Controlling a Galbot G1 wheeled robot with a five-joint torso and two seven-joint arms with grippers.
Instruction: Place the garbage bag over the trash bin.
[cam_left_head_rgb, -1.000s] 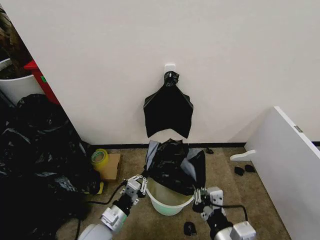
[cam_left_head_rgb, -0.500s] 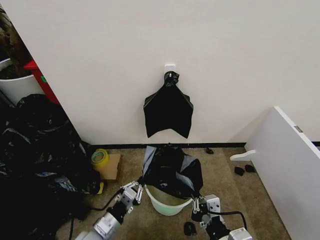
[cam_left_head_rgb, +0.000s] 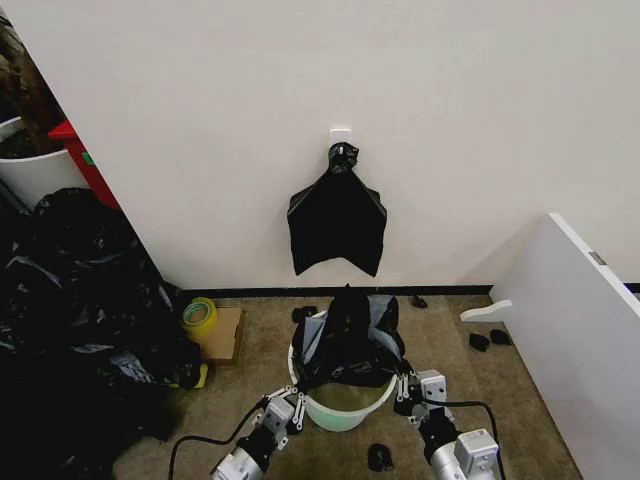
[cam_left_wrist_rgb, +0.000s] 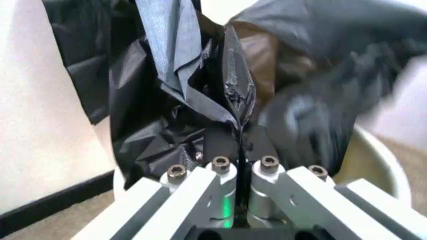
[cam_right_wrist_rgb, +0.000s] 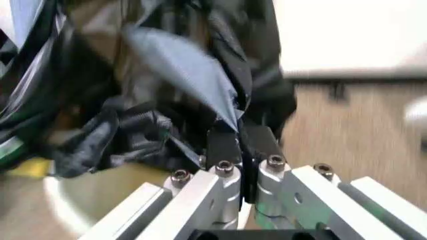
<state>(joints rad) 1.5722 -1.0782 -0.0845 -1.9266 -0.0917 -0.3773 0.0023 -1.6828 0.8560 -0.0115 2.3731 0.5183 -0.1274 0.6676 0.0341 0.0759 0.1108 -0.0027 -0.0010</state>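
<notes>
The trash bin (cam_left_head_rgb: 345, 412), a cream-white round bucket, stands on the carpet below the wall. The glossy black garbage bag (cam_left_head_rgb: 348, 340) is draped over its mouth and bunches up into a peak. My left gripper (cam_left_head_rgb: 291, 398) is at the bin's near left side, shut on the bag's edge. My right gripper (cam_left_head_rgb: 405, 384) is at the near right side, also shut on the bag. In the left wrist view, the left gripper (cam_left_wrist_rgb: 238, 146) pinches a fold of the garbage bag (cam_left_wrist_rgb: 180, 100) beside the bin's rim (cam_left_wrist_rgb: 383, 157). The right gripper (cam_right_wrist_rgb: 239, 137) clamps a glossy fold (cam_right_wrist_rgb: 180, 65) above the bin (cam_right_wrist_rgb: 87, 200).
A flat black bundle (cam_left_head_rgb: 337, 225) hangs from a wall hook behind the bin. A heap of black sacks (cam_left_head_rgb: 80, 300) fills the left side, with a yellow tape roll (cam_left_head_rgb: 199, 315) on cardboard. A white panel (cam_left_head_rgb: 585, 340) stands at the right. Small black scraps (cam_left_head_rgb: 378, 457) lie on the floor.
Both grippers have moved lower, the left one also nearer to me, drawing the bag's edges down around the bin's rim. The bag still sits over the bin's mouth.
</notes>
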